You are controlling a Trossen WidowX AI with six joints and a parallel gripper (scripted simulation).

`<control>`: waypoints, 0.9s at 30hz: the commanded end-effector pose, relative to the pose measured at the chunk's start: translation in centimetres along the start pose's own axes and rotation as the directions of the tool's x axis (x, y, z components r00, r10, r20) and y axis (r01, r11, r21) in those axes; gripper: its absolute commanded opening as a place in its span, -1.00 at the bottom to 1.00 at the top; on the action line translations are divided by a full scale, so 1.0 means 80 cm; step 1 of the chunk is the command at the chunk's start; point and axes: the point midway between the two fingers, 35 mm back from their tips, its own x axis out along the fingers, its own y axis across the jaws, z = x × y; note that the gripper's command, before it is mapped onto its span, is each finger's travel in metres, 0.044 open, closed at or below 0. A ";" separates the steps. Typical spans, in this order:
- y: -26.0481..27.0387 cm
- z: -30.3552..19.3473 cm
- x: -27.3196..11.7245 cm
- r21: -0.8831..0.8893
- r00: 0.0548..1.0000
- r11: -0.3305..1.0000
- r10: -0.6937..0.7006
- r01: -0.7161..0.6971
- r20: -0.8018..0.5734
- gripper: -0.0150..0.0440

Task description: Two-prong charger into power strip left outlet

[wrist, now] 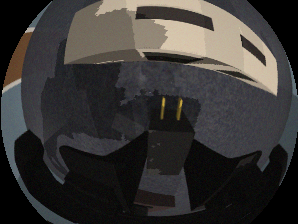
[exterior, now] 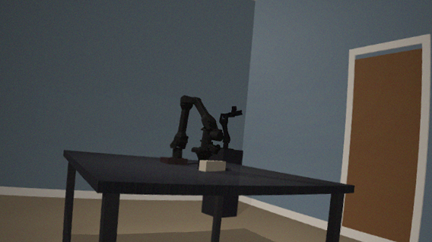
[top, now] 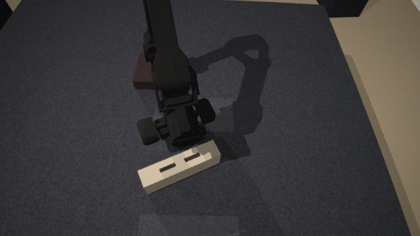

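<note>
The power strip (top: 180, 167) (exterior: 212, 166) (wrist: 100, 46) is a cream block lying diagonally on the table, its two dark outlet slots facing up. My gripper (wrist: 165, 136) is shut on the dark charger (wrist: 170, 156). The charger's two gold prongs (wrist: 163, 108) (wrist: 180, 109) stick out beyond the fingertips, toward the strip's side in the wrist view, and are apart from it. In the top view the gripper is just behind the strip's long back edge, beside its right half, and the arm hides the fingers and the charger.
The arm's reddish-brown base (top: 142, 73) (exterior: 173, 160) stands on the dark table (top: 82, 115) (exterior: 136, 174) behind the gripper. A black pedestal (exterior: 236, 156) with a dark jointed device on it stands beyond the table. The arm's shadow falls on the table to the right in the top view.
</note>
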 end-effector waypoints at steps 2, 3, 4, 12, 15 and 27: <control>0.003 0.014 -0.001 -0.008 1.000 1.000 0.004 -0.004 0.007 -0.49; 0.003 0.016 -0.001 -0.010 1.000 1.000 0.004 -0.004 0.007 -0.49; 0.003 0.017 -0.001 -0.011 1.000 1.000 0.004 -0.004 0.007 -0.49; 0.004 0.023 0.000 -0.017 1.000 1.000 0.004 -0.004 0.007 -0.49; 0.004 0.023 0.000 -0.017 1.000 1.000 0.004 -0.004 0.007 -0.49; 0.004 0.023 -0.001 -0.017 1.000 1.000 0.004 -0.004 0.007 -0.49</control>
